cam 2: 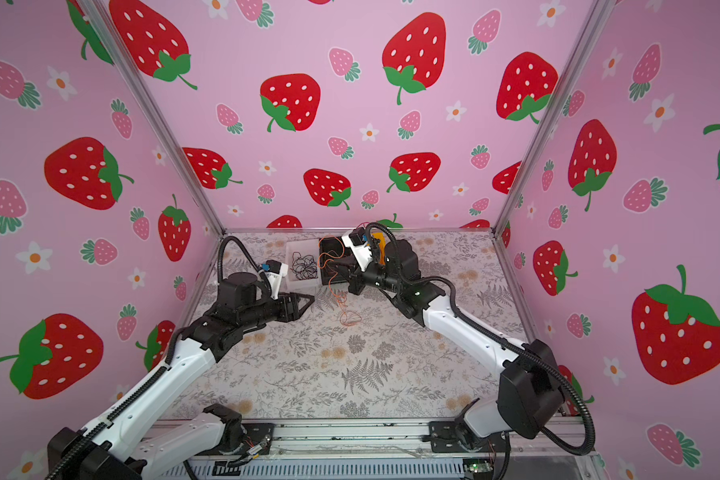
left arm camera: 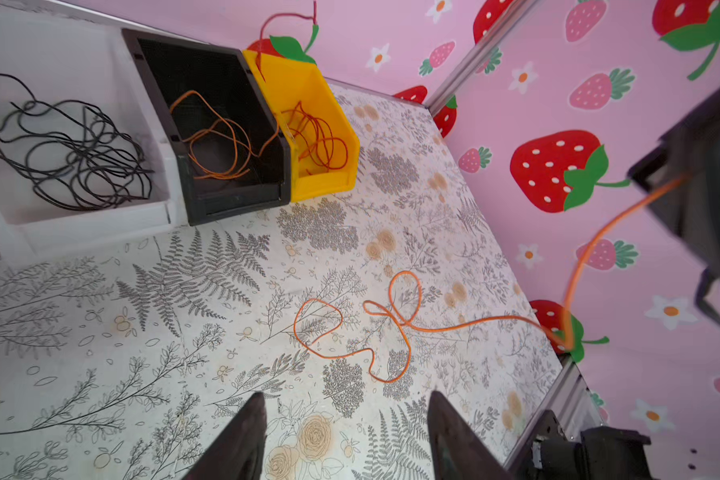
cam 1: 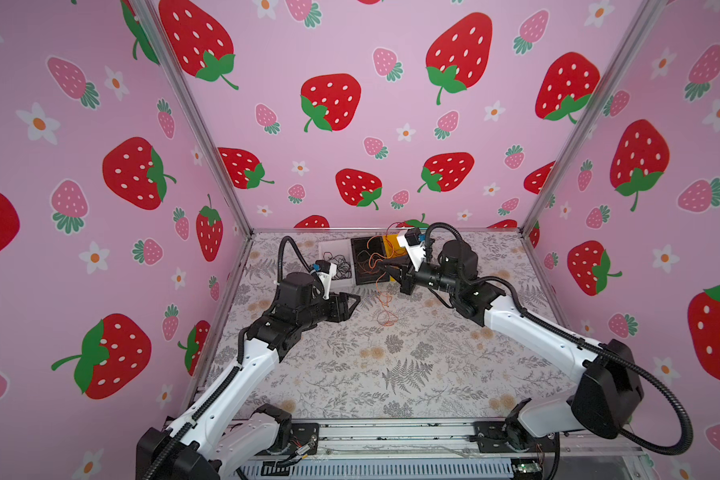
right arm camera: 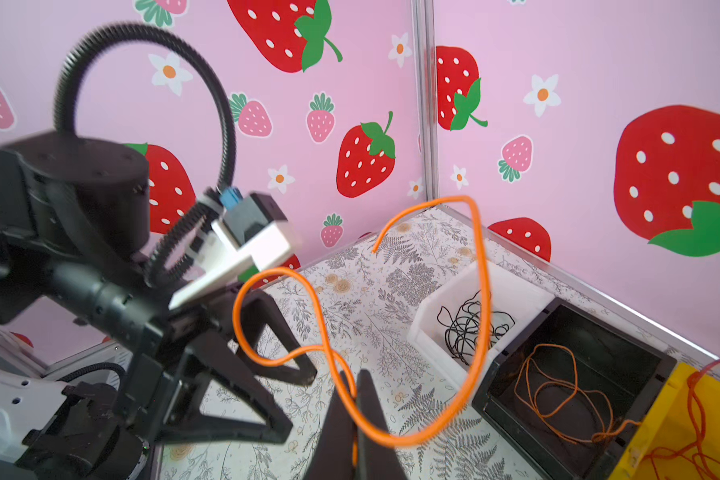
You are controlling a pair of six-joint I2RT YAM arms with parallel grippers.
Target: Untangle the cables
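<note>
Currently I am holding the orange cable (right arm camera: 484,291) pinched in the closed right gripper (right arm camera: 354,374), raised near the black bin (left arm camera: 233,205). Its slack is lying looped on the mat (left arm camera: 100,324) directly ahead of the open left gripper (left arm camera: 346,395), the nearer arm.

Both top views sit high above the 6 o'clock edge of the fern-print tabletop (cam 1: 391,374), angled down toward 12 o'clock, far enough back to frame both arms; they overlap almost fully. Left wrist cam looks close past the left gripper (left arm camera: 346,401) to the row of white, black and yellow plastic bins (left arm camera: 233,203) at 12 o'clock. Right wrist cam, nearer still, looks over the right gripper (right arm camera: 355,376) toward 10 o'clock; both wrist views share the bins and the thin orange cable (left arm camera: 405,323).
</note>
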